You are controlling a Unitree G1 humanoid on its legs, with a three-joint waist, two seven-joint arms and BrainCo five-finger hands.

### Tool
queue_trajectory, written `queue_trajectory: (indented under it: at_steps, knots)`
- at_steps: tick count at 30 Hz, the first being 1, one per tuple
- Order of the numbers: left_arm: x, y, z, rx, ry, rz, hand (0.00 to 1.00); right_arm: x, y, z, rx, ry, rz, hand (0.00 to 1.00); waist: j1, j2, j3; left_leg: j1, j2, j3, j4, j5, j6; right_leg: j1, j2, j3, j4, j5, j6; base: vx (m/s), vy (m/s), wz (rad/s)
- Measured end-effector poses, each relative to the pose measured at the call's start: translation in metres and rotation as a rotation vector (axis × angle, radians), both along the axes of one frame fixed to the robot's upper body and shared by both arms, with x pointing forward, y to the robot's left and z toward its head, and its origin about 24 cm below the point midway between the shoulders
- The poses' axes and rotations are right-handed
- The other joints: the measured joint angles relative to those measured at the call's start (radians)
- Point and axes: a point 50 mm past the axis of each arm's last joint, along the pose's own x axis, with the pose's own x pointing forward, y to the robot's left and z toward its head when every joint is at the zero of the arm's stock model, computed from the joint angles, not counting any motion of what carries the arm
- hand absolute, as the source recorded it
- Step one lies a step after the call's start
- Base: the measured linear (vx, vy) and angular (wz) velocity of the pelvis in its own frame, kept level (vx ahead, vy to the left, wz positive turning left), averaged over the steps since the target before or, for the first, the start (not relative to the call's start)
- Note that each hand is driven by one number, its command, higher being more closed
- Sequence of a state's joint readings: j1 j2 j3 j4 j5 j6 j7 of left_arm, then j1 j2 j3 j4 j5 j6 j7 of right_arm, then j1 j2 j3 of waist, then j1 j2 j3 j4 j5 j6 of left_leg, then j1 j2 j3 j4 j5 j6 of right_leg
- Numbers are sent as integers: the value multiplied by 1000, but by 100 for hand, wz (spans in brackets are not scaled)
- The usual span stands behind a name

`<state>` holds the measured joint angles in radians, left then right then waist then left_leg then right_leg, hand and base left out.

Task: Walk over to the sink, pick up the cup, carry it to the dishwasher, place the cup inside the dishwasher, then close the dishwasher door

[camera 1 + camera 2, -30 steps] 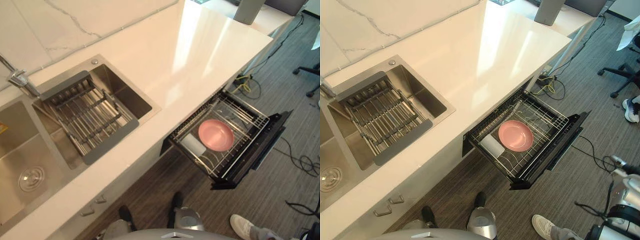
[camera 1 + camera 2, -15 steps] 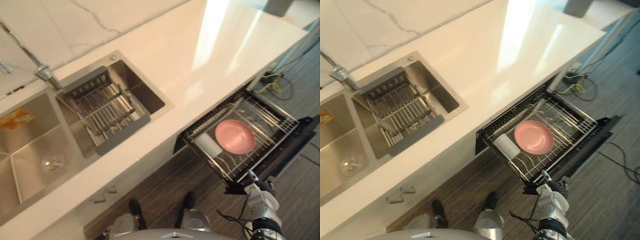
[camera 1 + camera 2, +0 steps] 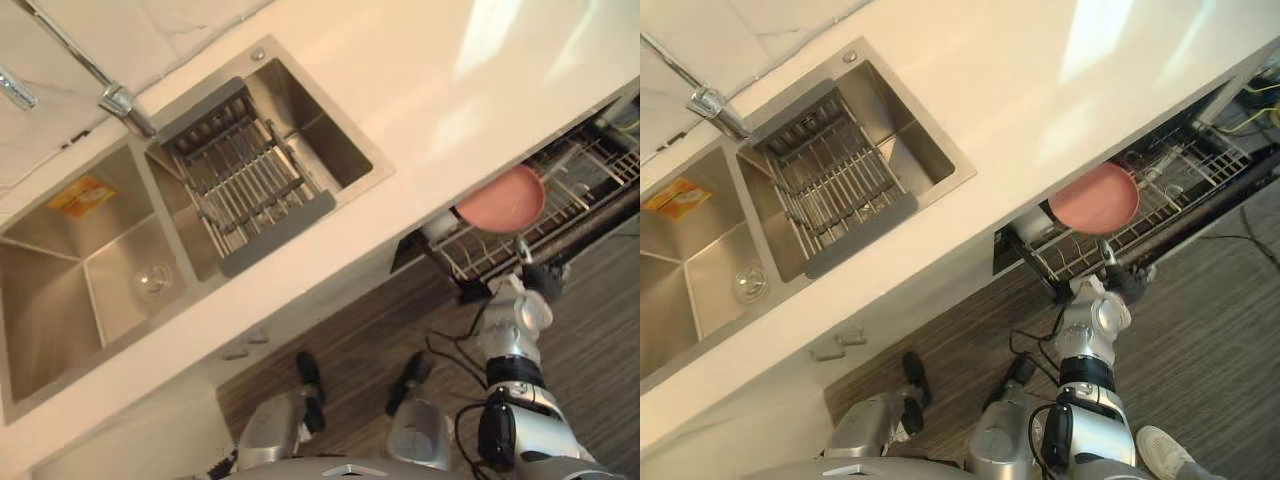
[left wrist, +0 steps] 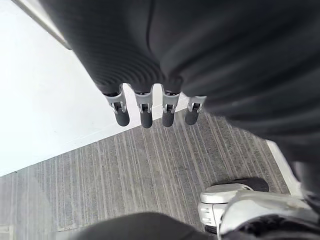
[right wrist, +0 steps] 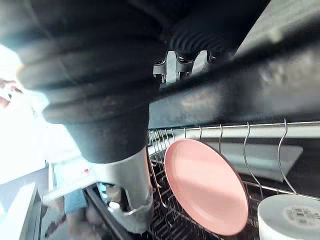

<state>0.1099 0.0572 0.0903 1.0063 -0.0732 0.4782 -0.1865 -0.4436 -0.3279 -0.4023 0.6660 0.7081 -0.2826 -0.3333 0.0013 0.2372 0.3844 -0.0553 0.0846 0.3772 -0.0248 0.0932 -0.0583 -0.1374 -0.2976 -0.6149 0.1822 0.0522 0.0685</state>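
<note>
The white cup (image 3: 1033, 225) lies on its side in the open dishwasher's wire rack (image 3: 1170, 165), beside a pink plate (image 3: 1095, 195). In the right wrist view the cup (image 5: 290, 217) and the plate (image 5: 205, 187) show close by. My right hand (image 3: 1127, 282) is at the near corner of the dark dishwasher door (image 3: 1200, 222); its fingers (image 5: 177, 65) reach past the door's edge and are partly hidden by it. My left hand (image 4: 145, 112) hangs over the grey floor with straight fingers and holds nothing.
A double steel sink (image 3: 60, 290) with a grey drainer rack (image 3: 245, 180) and a tap (image 3: 120, 100) sits in the white counter (image 3: 420, 70). A yellow packet (image 3: 82, 195) lies in the left basin. A person's shoe (image 3: 1170, 445) is by my right side.
The camera has swung and tilted, so the whole scene has shifted. My right arm has moved from the lower right to the dishwasher door's near corner.
</note>
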Motion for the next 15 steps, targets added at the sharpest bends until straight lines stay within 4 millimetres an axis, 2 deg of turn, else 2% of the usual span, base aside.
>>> queue_trajectory:
  at_steps: [5,11,15]
  knots:
    - [-3,-3,-1,-20,10,-13,0,18,9,25,-52,-97,110,0,14,-2,4,-18,-19,-38,-32,38,6,-57,-53,-9,123,-65,-4,-25,-25,26]
    - [-4,-3,-1,-7,6,-52,0,42,17,64,15,-267,181,0,33,9,29,-54,-40,-83,-51,75,16,-106,-109,-34,234,-116,-16,-6,-42,24]
    - [-2,-3,-1,-7,-7,-61,0,45,21,65,61,-321,223,0,21,12,37,-61,-41,-105,-48,92,22,-108,-118,-55,275,-136,-22,28,-88,15]
